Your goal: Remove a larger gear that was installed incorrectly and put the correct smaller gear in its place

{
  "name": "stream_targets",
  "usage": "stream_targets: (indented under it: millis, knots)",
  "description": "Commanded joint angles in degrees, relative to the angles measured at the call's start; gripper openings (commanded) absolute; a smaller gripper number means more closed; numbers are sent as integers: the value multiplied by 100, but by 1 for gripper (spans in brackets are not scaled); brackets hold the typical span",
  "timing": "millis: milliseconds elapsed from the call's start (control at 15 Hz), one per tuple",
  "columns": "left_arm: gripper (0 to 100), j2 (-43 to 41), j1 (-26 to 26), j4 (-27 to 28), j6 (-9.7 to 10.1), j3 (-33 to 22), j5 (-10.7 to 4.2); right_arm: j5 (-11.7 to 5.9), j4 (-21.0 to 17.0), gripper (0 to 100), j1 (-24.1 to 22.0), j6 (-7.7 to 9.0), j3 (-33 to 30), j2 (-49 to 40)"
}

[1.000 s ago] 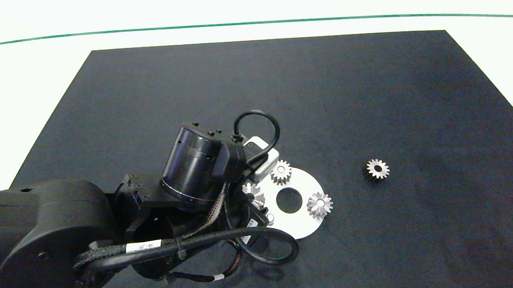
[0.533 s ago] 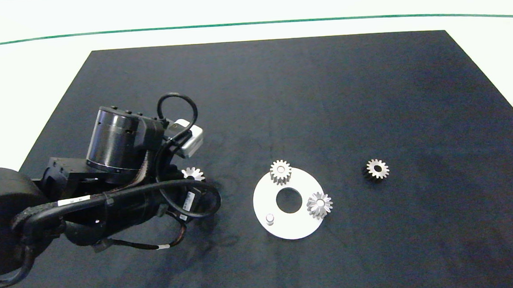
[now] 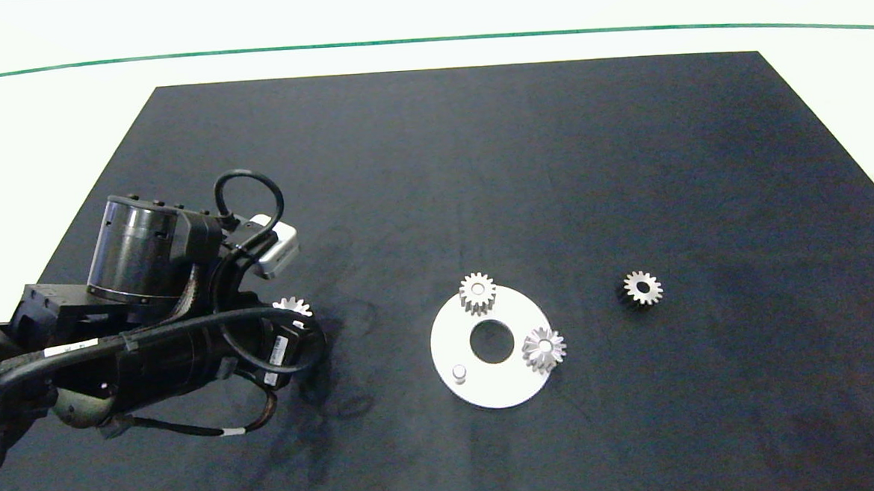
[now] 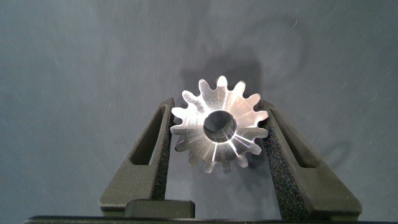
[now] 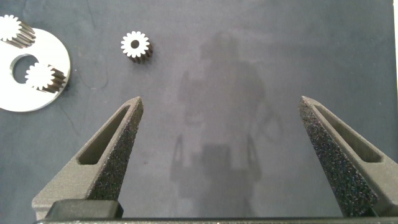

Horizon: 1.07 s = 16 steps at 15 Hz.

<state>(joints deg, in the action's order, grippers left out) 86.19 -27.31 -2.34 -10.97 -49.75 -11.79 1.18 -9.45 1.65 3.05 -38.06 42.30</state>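
My left gripper [image 3: 292, 318] is shut on the larger gear [image 3: 291, 307], a silver toothed wheel, and holds it over the dark mat to the left of the white round plate [image 3: 504, 389]. In the left wrist view the larger gear [image 4: 219, 132] sits clamped between the two foam pads [image 4: 166, 146]. The smaller gear [image 3: 643, 288] lies loose on the mat to the right of the plate, also seen in the right wrist view [image 5: 135, 45]. My right gripper [image 5: 221, 99] is open over bare mat, outside the head view.
The plate carries two silver gears, one at its far edge [image 3: 478, 293] and one at its right edge [image 3: 543, 348], plus a bare peg [image 3: 458, 371] and a centre hole. The black mat [image 3: 433, 163] covers a white table.
My left arm has swung left away from the plate, carrying the larger gear with it. The peg on the plate now stands bare. The other gears have not moved.
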Motion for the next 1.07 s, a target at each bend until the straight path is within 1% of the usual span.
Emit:
stream_targets:
  millis: [67,133,200,267,600,800,933,1000,1067]
  knots:
    - [25,21,24,-144,113,141,54,5,-13,100,2,3,9,-29]
    - [25,30,15,-214,157,176,63,5,-13,100,2,3,9,-38]
    - [25,91,32,-399,166,255,107,5,-4,100,2,3,44,-38]
    - [25,126,32,-478,166,282,107,5,-4,100,2,3,44,-47]
    - [25,170,32,-504,166,361,133,5,-4,100,2,3,123,-47]
    - [25,170,41,-513,166,457,194,5,4,100,2,3,123,-55]
    - [25,144,41,-504,157,457,186,5,13,100,2,3,123,-47]
    - [100,153,41,-513,157,457,186,5,13,100,2,3,114,-47]
    - [100,144,50,-513,157,449,186,5,13,100,2,3,114,-55]
